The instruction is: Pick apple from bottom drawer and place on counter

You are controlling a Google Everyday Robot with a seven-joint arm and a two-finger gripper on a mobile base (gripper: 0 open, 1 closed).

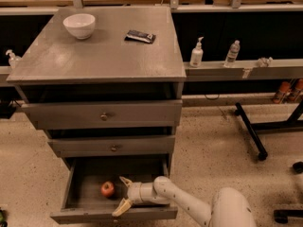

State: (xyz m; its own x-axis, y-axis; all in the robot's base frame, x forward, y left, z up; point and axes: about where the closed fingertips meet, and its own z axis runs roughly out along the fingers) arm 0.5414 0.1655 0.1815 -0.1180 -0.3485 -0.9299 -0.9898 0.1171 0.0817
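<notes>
Apple (107, 189): on the floor of the open bottom drawer (113, 216), untouched.
Gripper (122, 196): inside the bottom drawer, just beside the apple, fingers spread wide, holding nothing.
Worktop (104, 60), above the bottom drawer: white bowl (79, 25), dark packet (140, 36).

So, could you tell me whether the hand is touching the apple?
Apart. The camera view shows the open hand just beside the apple, with bare floor of the bottom drawer between them.

Red apple (107, 189), white gripper (119, 196) with tan fingers (123, 205) in grey bottom drawer (75, 216), white bowl (79, 25)
</notes>
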